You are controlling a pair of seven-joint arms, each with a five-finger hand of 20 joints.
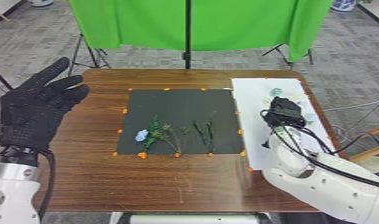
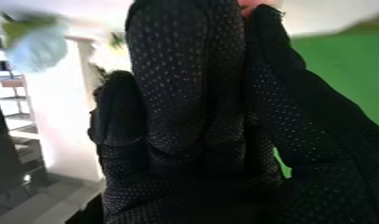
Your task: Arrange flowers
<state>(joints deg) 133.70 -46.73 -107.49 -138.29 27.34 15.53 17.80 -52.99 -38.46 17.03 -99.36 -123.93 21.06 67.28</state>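
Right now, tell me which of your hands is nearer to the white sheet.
Right. The right hand is over the white sheet; the left hand is by the left edge of the table, across the black mat from it.

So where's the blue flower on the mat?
In the head view, the blue flower lies near the dark mat's bottom left corner, beside a leafy stem.

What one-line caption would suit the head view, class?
A blue flower and green sprigs on a dark mat, the right hand over a white sheet.
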